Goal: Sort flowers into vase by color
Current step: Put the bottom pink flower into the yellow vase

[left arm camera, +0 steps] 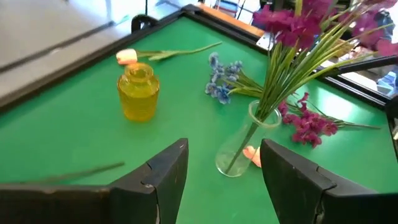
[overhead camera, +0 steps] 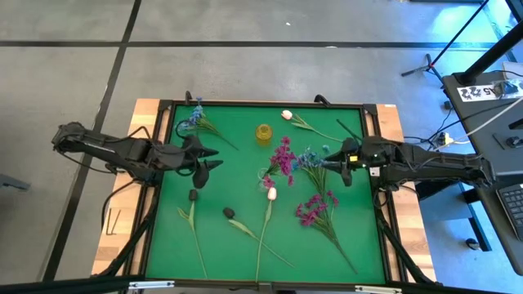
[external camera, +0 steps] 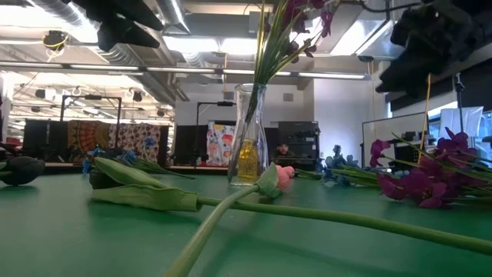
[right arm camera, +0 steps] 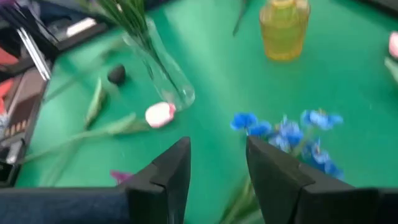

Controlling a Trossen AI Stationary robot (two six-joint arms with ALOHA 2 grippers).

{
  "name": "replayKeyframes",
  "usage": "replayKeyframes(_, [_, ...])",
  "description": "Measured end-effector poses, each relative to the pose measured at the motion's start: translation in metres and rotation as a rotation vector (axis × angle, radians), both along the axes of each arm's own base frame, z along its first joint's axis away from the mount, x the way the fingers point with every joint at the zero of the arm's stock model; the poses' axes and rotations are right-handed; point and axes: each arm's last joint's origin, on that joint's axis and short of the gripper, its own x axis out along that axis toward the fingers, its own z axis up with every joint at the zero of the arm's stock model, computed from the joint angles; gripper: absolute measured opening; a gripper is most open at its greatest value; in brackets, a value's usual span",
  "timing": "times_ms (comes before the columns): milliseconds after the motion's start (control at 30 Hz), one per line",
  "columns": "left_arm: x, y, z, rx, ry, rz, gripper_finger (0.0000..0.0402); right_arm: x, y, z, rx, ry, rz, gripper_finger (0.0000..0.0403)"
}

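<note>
A clear glass vase [overhead camera: 268, 174] stands at mid-table with magenta flowers [overhead camera: 283, 155] whose stems stick into it. A small yellow vase [overhead camera: 263, 133] stands behind it. Loose flowers lie flat on the green mat: a blue cluster [right arm camera: 286, 130] right of the vase, a magenta cluster [overhead camera: 315, 208], a white-pink tulip [overhead camera: 271, 193] by the vase's foot, another tulip [overhead camera: 287, 115] at the far edge, a blue one [overhead camera: 194, 118] far left, and dark buds [overhead camera: 194, 195]. My left gripper [overhead camera: 214, 158] hovers open left of the vase. My right gripper [overhead camera: 337, 166] hovers open above the blue cluster.
A raised dark frame [overhead camera: 374, 122] borders the mat on all sides. A dark bud with a leafy stem [overhead camera: 230, 213] and long green stems [overhead camera: 263, 237] lie toward the near edge. Bare mat shows at the near left and the far middle.
</note>
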Motion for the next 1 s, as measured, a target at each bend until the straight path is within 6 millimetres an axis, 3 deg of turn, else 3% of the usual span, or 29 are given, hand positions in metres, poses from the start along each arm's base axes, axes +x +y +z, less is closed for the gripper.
replayKeyframes(167, [0.025,-0.025,-0.003,0.002,-0.073,-0.125,0.0194,-0.001,0.002,-0.001,0.032,0.01,0.05,0.0156])
replayKeyframes(333, [0.041,-0.04,-0.014,-0.006,-0.083,-0.09,0.0194,-0.003,0.002,-0.005,0.085,0.052,0.028,0.0156])
replayKeyframes(633, [0.046,-0.054,-0.027,-0.105,-0.07,-0.053,0.0194,-0.006,0.007,-0.01,0.137,0.115,0.053,0.0156])
replayKeyframes(833, [0.047,-0.058,-0.032,-0.121,-0.046,-0.051,0.0194,-0.004,0.025,-0.005,0.139,0.089,0.101,0.0156])
replayKeyframes(1000, [0.047,-0.053,-0.034,-0.124,-0.031,-0.021,0.0194,-0.001,0.048,0.013,0.096,0.055,0.212,0.0156])
